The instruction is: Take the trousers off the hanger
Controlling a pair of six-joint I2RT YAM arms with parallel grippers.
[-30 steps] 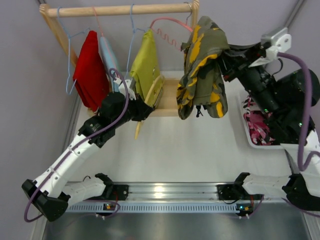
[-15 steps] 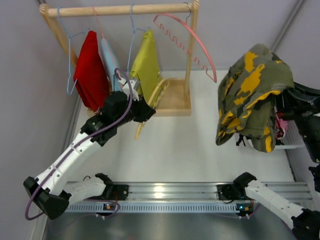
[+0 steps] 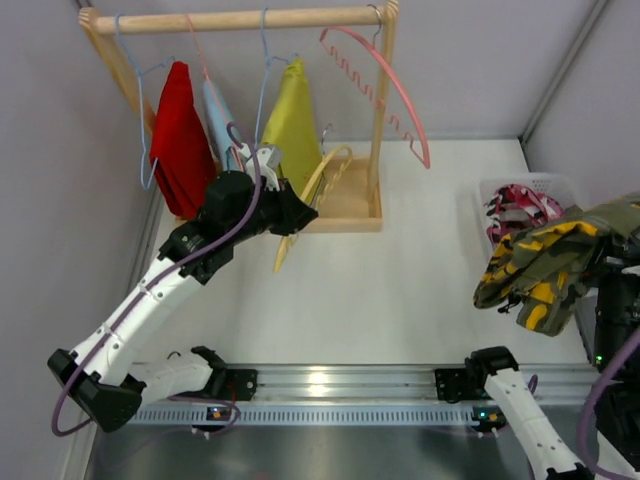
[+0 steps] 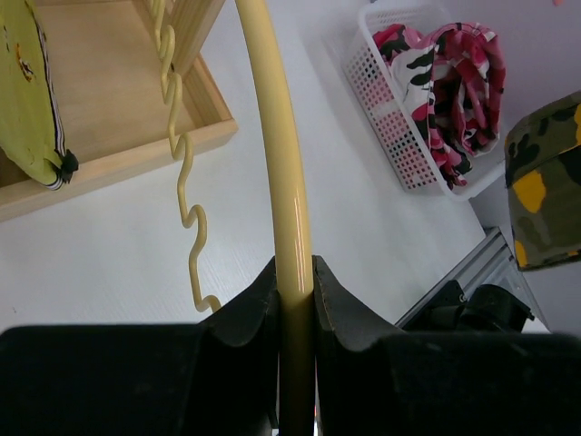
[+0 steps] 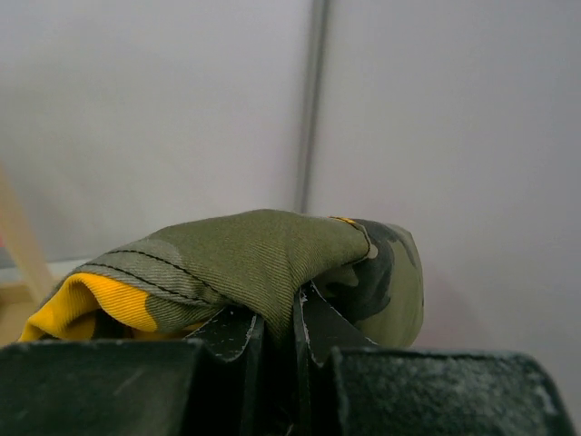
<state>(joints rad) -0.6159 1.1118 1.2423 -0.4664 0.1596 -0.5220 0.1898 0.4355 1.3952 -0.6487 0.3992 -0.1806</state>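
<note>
The camouflage trousers point(image 3: 545, 268) hang bunched in the air at the far right, just in front of the white basket point(image 3: 497, 190). My right gripper point(image 5: 295, 309) is shut on a fold of the camouflage trousers point(image 5: 263, 259); in the top view the cloth hides its fingers. The pink patterned trousers point(image 3: 525, 205) lie in the basket. An empty pink hanger point(image 3: 395, 85) hangs tilted from the right end of the rail. My left gripper point(image 4: 295, 282) is shut on the bar of a yellow hanger point(image 4: 283, 163) beside the rack's wooden base; the left gripper point(image 3: 300, 215) also shows from above.
A wooden rack point(image 3: 240, 20) stands at the back left with a red pair point(image 3: 180, 140), a light blue garment point(image 3: 218, 120) and an olive-yellow pair point(image 3: 292, 130) on hangers. Its base tray point(image 3: 350, 205) lies behind my left gripper. A metal rail point(image 3: 330, 385) runs along the near edge.
My right gripper has carried the camouflage trousers off the pink hanger, rightward and down to the basket's near side. The pink hanger now hangs empty. My left gripper shifted slightly with the yellow hanger.
</note>
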